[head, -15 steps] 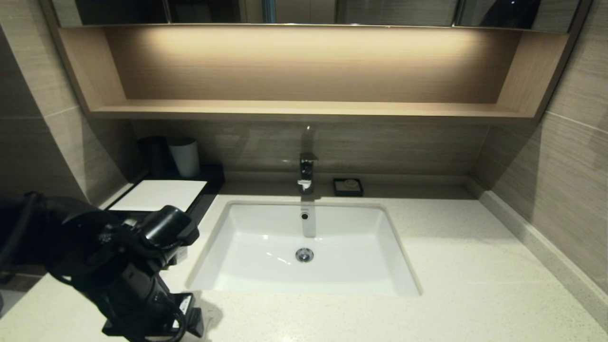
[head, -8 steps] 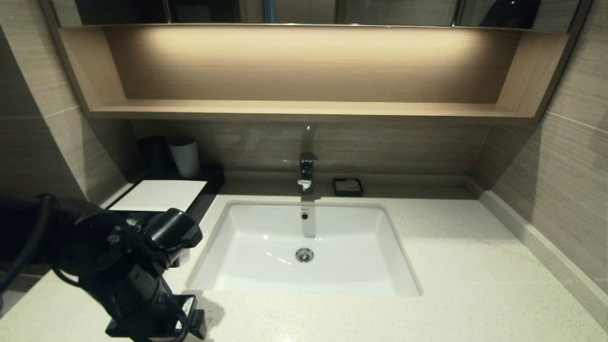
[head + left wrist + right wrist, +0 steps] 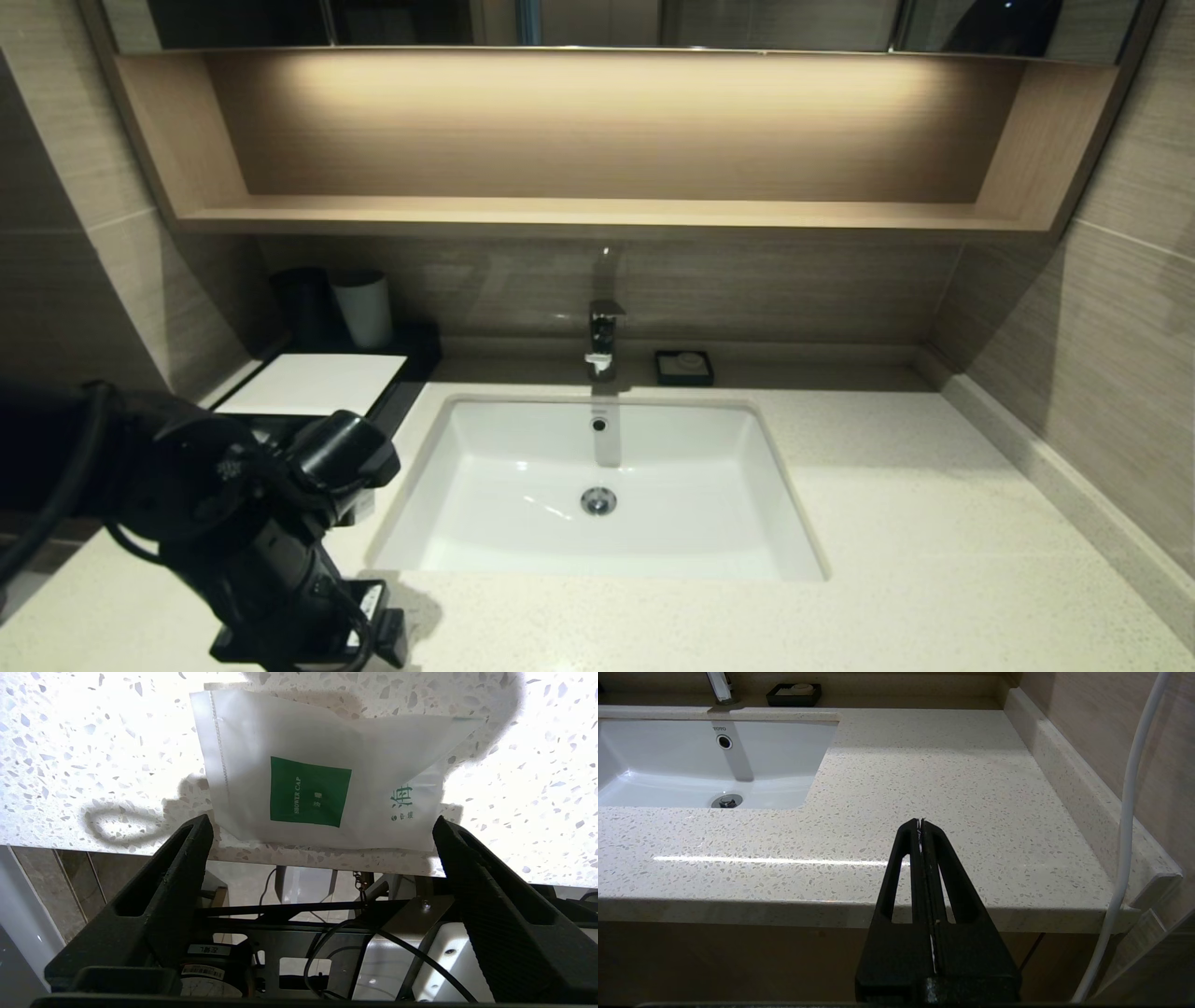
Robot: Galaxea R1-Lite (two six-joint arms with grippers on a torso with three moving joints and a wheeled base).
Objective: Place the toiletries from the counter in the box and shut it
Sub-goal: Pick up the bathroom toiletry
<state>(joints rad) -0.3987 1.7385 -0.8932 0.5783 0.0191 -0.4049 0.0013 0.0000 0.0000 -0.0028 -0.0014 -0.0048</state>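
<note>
The left gripper (image 3: 322,826) hangs over the near left edge of the table (image 3: 887,523), pointing down, its jaws spread wide and holding nothing. Straight below them lies the white sachet (image 3: 322,772), flat on the speckled stone just beside the table's front edge, its green label facing up between the two fingertips. It looks thin, light and limp, a soft plastic pouch that will likely buckle and slide on the polished stone rather than stand up to a pinch. A good hold would be across its width at the edge nearest the table's lip, or with one finger slipped under the part close to the rim. The box (image 3: 317,383) sits at the back left, well apart from the sachet. The right gripper (image 3: 921,826) rests parked off the front right of the table, its jaws pressed together and empty.
</note>
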